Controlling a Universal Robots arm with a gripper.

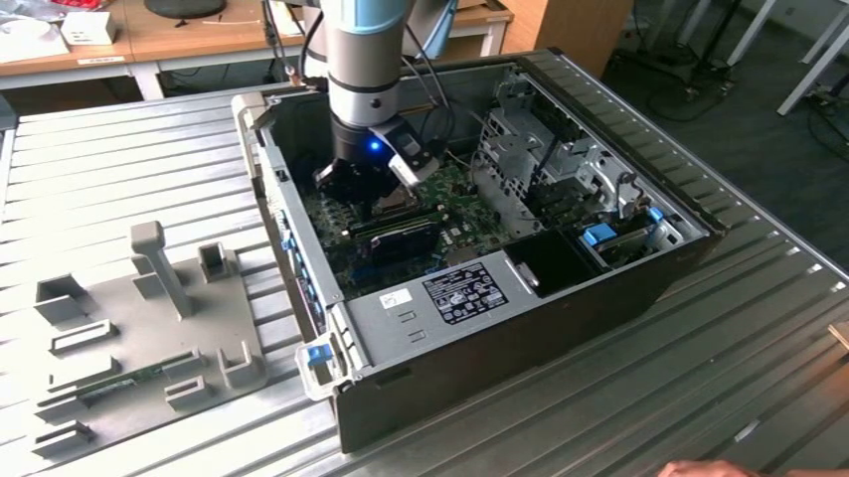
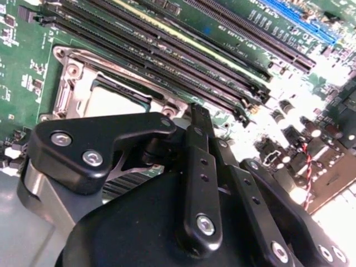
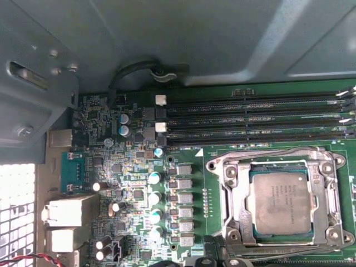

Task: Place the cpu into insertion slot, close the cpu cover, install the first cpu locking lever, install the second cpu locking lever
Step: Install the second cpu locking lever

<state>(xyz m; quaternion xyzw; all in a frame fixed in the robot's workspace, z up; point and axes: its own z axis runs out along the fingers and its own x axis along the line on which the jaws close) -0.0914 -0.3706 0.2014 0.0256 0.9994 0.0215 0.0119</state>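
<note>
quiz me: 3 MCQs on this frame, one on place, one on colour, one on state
1. Where does the gripper hang?
A. over the grey fixture plate
B. inside the open PC case, over the board
C. above the wooden desk

2. What colour is the board?
A. green
B. red
C. white

3. How does the cpu lie?
A. on the steel table
B. held in the gripper
C. seated in the slot, metal top up

Key: B, the exterior view has the arm reaching down into the case; A, both wrist views show green; C, in the first wrist view the chip sits flat within the socket frame.
</note>
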